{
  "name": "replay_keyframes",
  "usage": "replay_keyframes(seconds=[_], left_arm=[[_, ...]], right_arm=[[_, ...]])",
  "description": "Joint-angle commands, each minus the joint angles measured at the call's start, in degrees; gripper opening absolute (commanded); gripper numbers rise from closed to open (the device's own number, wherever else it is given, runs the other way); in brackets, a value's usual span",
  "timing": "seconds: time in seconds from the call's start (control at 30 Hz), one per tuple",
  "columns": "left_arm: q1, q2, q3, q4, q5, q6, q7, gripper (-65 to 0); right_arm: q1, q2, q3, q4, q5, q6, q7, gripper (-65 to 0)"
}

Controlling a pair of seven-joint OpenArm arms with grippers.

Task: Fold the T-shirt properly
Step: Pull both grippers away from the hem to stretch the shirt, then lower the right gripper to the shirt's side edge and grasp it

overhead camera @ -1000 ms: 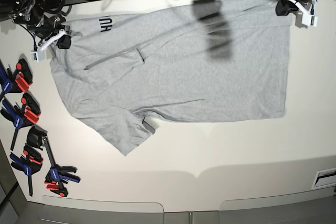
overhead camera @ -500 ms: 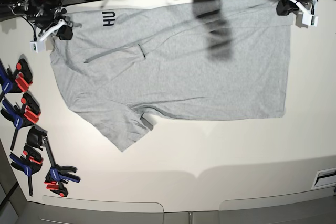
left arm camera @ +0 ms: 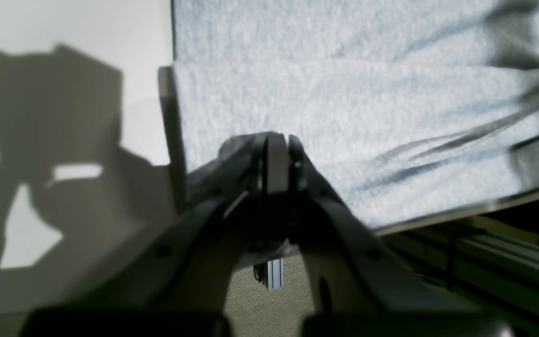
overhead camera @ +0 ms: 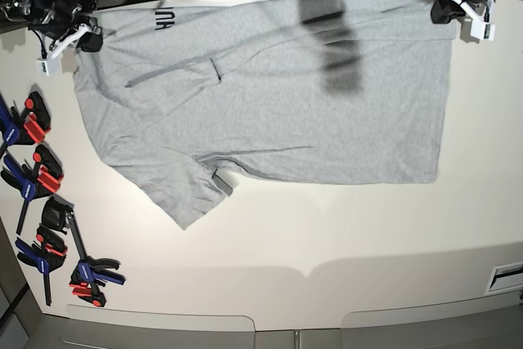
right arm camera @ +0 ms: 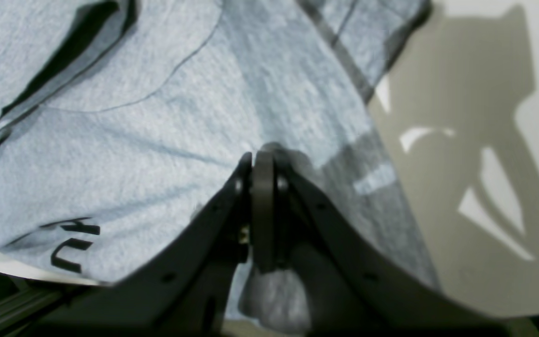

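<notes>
The left gripper's fingers (left arm camera: 276,154) pinch the T-shirt (overhead camera: 270,96) at its 2 o'clock corner, and the right gripper's fingers (right arm camera: 262,168) clamp its 10 o'clock corner. The shirt lies spread across the table (overhead camera: 327,234), lettering (overhead camera: 164,19) near 11 o'clock.

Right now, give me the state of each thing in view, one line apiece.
T-shirt: spread flat on the table, gripped at both far corners, one sleeve sticking out at the near side.
left gripper: shut on the T-shirt's edge.
right gripper: shut on the T-shirt, near the black lettering.
clamps: lying untouched along the table edge.
table: white, carrying the T-shirt.
</notes>
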Motion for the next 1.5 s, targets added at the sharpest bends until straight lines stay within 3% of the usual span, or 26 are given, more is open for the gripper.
replay_keyframes(seconds=[0.0,0.23,0.53,0.6,0.63,0.7,0.77,0.97,1.23,1.33,1.47], left_arm=[[1.11,-0.50,-0.42,0.17,3.98,2.16,2.99,-65.0],[1.11,-0.50,-0.42,7.10,3.98,2.19,2.91,-65.0],[1.09,-0.50,-0.42,17.20,4.07,2.21,1.97,-65.0],[1.09,-0.50,-0.42,18.03,4.24,2.21,1.14,-57.8],[1.07,-0.50,-0.42,18.18,4.22,2.21,1.11,-54.1],[0.94,-0.50,-0.42,18.21,4.24,2.21,0.63,-48.6],[0.94,-0.50,-0.42,18.21,4.26,2.19,0.13,-46.6],[0.94,-0.50,-0.42,18.18,7.67,2.67,-1.31,-46.1],[0.79,-0.48,-0.42,18.18,7.67,2.64,-1.55,-45.9],[0.63,-0.50,-0.42,18.18,7.67,2.67,-1.55,-45.9],[0.63,-0.50,-0.42,18.18,8.09,2.64,-1.79,-45.9]], right_arm=[[-0.15,1.29,0.70,0.59,0.87,-0.42,0.15,-65.0],[-0.13,2.43,0.70,2.03,8.39,-0.42,0.17,-65.0],[5.33,4.00,0.74,5.57,9.77,-0.42,0.39,-65.0],[8.41,4.13,0.74,5.57,9.77,-0.39,0.42,-65.0],[10.23,4.13,0.72,5.57,9.66,-0.39,0.46,-61.0],[14.05,4.11,0.72,5.57,8.39,-0.37,1.53,-43.1],[17.88,4.13,0.72,5.57,5.81,-0.39,4.24,-32.9],[28.37,4.74,-3.15,4.26,-6.51,-2.47,7.65,-32.5],[39.63,5.86,-17.55,-11.21,-15.45,-2.86,10.36,-32.5],[42.97,5.86,-19.32,-18.34,-19.28,-3.43,14.56,-32.5],[45.97,5.88,-19.30,-23.32,-19.19,-3.76,15.23,-32.5]])
